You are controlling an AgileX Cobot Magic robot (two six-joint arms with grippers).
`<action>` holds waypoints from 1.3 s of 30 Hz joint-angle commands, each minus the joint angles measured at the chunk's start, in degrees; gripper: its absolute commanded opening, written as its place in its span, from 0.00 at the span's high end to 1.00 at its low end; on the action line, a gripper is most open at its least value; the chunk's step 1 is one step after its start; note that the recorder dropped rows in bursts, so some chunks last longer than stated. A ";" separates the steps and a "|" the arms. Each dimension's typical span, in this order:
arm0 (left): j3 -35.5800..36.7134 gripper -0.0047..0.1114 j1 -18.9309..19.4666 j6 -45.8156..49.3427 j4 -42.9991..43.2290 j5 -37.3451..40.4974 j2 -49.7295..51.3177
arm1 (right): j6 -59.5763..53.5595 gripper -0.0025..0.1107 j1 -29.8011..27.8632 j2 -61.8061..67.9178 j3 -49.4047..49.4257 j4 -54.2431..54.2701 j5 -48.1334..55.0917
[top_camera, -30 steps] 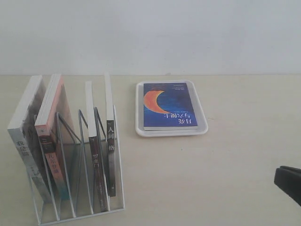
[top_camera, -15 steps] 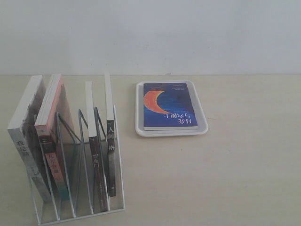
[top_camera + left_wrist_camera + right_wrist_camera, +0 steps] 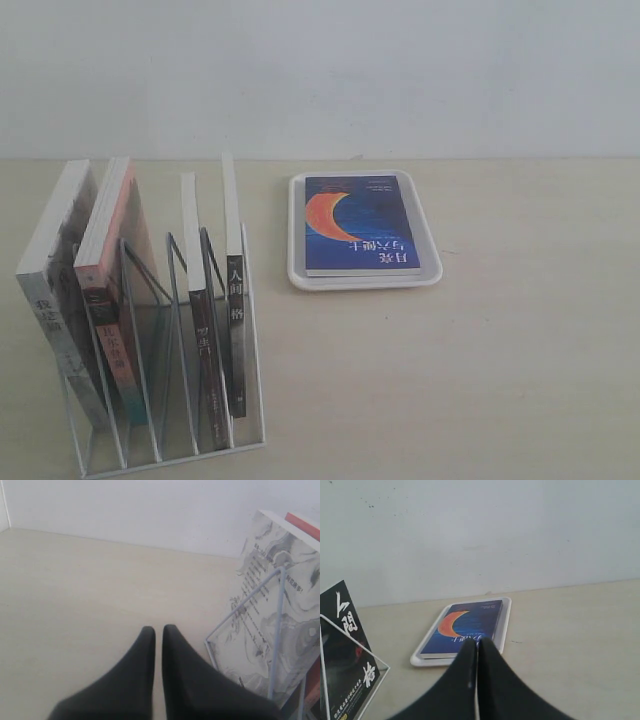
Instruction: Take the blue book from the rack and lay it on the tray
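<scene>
**A:** Whereabouts of the blue book (image 3: 360,225)?

**B:** Flat and cover up in the tray (image 3: 365,282) on the surface (image 3: 500,380). It's ahead of the right gripper (image 3: 477,642), past its fingertips, not touching.

**A:** And the gripper states?

**B:** Right gripper is clenched, with nothing between its fingers. Left gripper (image 3: 158,628) is clenched too, also empty. The rack (image 3: 276,630) stands just beside it, a marbled book (image 3: 265,605) in the nearest slot.

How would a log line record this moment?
blue book: flat on tray | rack: holds four books | left gripper: shut, empty | right gripper: shut, empty
</scene>
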 commanded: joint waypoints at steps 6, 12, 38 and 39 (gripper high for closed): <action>0.17 0.92 0.18 0.27 0.01 -0.04 -0.11 | 28.32 0.98 -0.15 -0.31 0.27 -32.55 10.49; 0.17 0.92 0.18 0.27 0.01 -0.04 -0.11 | 34.42 0.98 -0.15 -0.31 0.27 -38.68 12.42; 0.17 0.92 0.18 0.27 0.01 -0.04 -0.11 | 32.90 0.98 -4.77 -0.31 0.27 -38.82 12.86; 0.17 0.92 0.18 0.27 0.01 -0.04 -0.11 | 32.90 0.98 -4.77 -0.31 0.27 -38.82 12.86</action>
